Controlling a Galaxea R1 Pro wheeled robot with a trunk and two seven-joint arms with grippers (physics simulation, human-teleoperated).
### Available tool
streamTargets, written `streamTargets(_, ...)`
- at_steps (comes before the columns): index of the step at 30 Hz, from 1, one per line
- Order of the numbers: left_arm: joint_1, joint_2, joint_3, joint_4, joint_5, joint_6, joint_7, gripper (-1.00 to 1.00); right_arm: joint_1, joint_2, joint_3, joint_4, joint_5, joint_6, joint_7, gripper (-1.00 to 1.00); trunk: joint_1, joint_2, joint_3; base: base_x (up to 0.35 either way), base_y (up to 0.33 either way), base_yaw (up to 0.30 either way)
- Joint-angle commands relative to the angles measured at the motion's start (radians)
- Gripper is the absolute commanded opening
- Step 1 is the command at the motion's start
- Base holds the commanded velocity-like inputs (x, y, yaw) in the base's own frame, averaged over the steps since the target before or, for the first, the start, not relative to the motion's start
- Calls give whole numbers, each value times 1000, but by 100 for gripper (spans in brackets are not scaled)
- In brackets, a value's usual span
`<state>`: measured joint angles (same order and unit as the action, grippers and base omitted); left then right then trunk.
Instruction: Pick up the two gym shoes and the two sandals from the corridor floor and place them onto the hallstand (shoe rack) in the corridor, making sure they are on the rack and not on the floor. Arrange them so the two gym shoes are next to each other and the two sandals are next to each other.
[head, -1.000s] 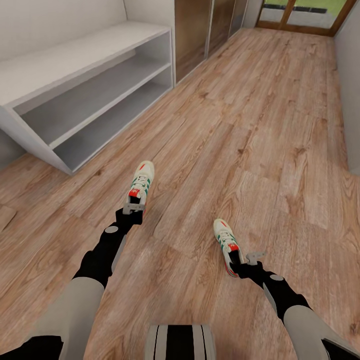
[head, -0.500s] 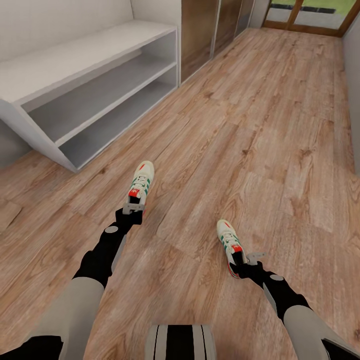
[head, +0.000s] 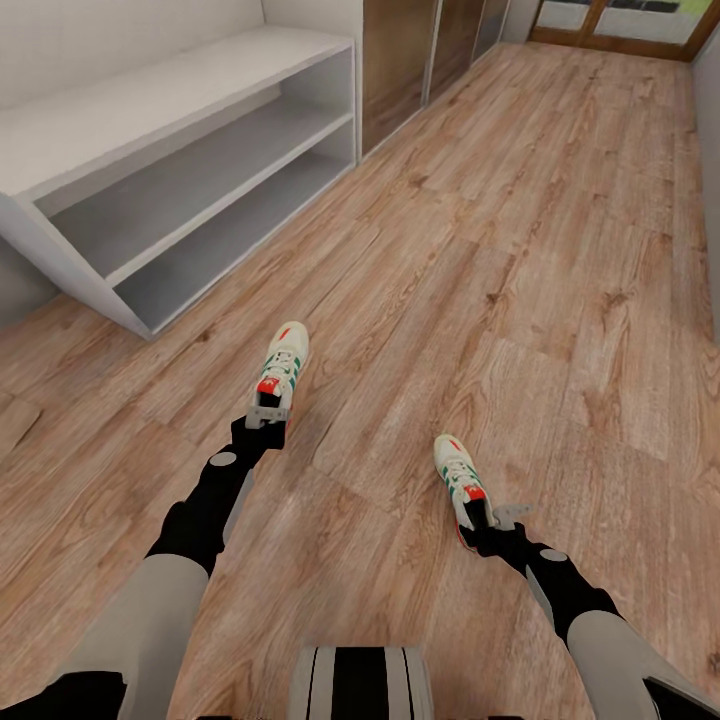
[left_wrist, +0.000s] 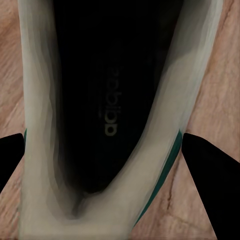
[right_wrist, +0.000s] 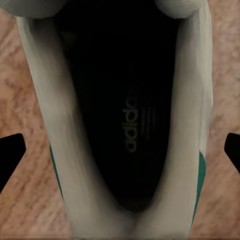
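1. You're carrying a sneaker in the left arm only. The left end effector (head: 268, 413) is clamped on the heel of the left gym shoe (head: 280, 376), and the right end effector (head: 492, 520) is open around the heel of the right gym shoe (head: 459, 482).
2. Both wrist cameras are looking straight down into a shoe's dark opening: the left gym shoe (left_wrist: 110, 125) is sitting between the dark fingertips (left_wrist: 212, 185), and the right gym shoe (right_wrist: 125, 130) is sitting between its own fingertips (right_wrist: 10, 155), with the plank floor passing underneath.
3. What's just changing: against the picture a second back, the whole head view is sliding. The hallstand (head: 150, 130) is sitting further toward the shoes' side of the frame and the far doorway is slipping off the top edge. That reads as your base and head moving, not the things.
4. Relative to the arms, only the left shoe is sitting exactly where it was; the left grip is holding steady through the travel.
5. For the task, I'd judge you're mid-approach: only the left gym shoe is off the corridor floor (head: 520, 250) but well apart from the hallstand, which is standing ahead of the left shoe with its two long shelves bare.
6. The sandals are yet to be dealt with; no shoe is on the rack so far.
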<state>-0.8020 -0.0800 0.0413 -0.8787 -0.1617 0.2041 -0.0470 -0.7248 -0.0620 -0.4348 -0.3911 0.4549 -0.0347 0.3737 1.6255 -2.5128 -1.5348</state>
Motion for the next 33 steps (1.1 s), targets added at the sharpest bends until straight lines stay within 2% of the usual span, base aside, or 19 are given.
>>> streamTargets(1,0,-1,4,-2,-10,5,-5,-100,-1,1,-9,0,10,-4,7,100,0,-1,-5,0,0,0)
streamTargets(4,0,-1,3,-2,-10,5,-5,-100,-1,1,-9,0,10,-4,7,100,2,-1,-19,0,0,0)
streamTargets(14,0,-2,3,-2,-10,5,-5,-100,-1,1,-9,0,10,-4,7,100,2,-1,-25,0,0,0)
streamTargets(20,0,-3,3,-2,-10,5,-5,-100,-1,1,-9,0,10,-4,7,100,4,-3,-49,0,0,0)
streamTargets(33,0,-3,4,-2,-10,5,-5,-100,-1,1,-9,0,10,-4,6,100,4,-3,-56,0,0,0)
